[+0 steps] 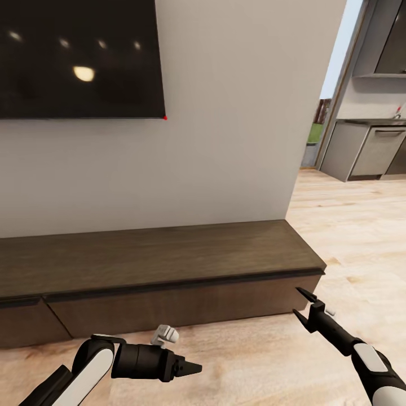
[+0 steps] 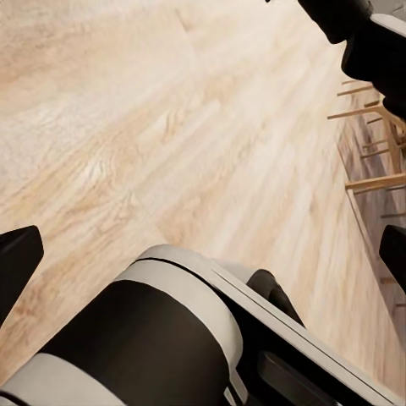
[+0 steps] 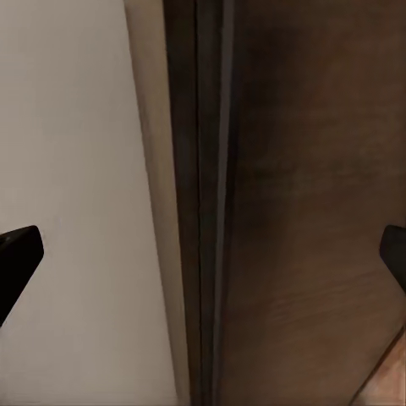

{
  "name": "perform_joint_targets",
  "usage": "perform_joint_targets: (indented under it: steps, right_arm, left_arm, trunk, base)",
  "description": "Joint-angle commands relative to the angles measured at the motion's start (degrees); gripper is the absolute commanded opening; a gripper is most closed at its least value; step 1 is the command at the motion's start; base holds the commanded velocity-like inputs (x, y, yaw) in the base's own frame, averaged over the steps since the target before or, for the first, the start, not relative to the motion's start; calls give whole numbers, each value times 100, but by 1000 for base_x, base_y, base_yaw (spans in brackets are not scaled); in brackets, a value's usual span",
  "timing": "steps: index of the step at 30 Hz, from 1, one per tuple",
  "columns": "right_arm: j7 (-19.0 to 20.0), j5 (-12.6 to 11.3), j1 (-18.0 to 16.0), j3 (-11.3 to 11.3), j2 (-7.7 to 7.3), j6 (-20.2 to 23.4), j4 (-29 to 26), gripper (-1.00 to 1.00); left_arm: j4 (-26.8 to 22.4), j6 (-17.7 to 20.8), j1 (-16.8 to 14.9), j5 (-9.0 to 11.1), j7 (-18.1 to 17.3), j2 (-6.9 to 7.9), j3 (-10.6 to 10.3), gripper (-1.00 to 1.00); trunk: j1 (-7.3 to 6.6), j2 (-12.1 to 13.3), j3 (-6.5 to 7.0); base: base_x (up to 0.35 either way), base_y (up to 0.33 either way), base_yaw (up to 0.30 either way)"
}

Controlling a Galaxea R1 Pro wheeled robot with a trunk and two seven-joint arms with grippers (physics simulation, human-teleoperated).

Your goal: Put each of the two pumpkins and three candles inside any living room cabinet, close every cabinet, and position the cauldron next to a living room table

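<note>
Below white wall (image 1: 225,141), long cabinet (image 1: 169,265) lengthwise along it, drawers shut.

Cabinet (image 1: 169,265) dark matt wood; floor (image 1: 349,225) pale woodgrain.

You have a dark screen (image 1: 79,56) mounted on the pale wall (image 1: 237,124), ceiling lights mirrored in it. Light wood floor (image 1: 349,237) runs right toward grey kitchen cupboards (image 1: 369,149). In your left wrist view, pale wooden chair legs (image 2: 372,135) stand on that floor.
</note>
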Motion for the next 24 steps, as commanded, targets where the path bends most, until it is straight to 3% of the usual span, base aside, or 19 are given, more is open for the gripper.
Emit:
perform_joint_targets:
  steps: [1, 10, 24]
  right_arm:
    - [13, 6, -5, -28, -3, 43, 3, 100]
    - [26, 15, -5, -27, -11, 61, 3, 100]
    - [-13, 16, -5, -23, -11, 62, 3, 100]
  left_arm:
    - [1, 9, -5, -13, -22, 2, -5, 100]
    - [0, 3, -5, -20, -17, -1, -5, 100]
    - [-1, 1, -5, -21, -16, -3, -6, 100]
  trunk:
    - [-1, -2, -5]
    - [-1, -2, -5]
    - [-1, -2, -5]
  base:
    - [107, 0, 0]
    - [124, 0, 0]
    - [236, -25, 0]
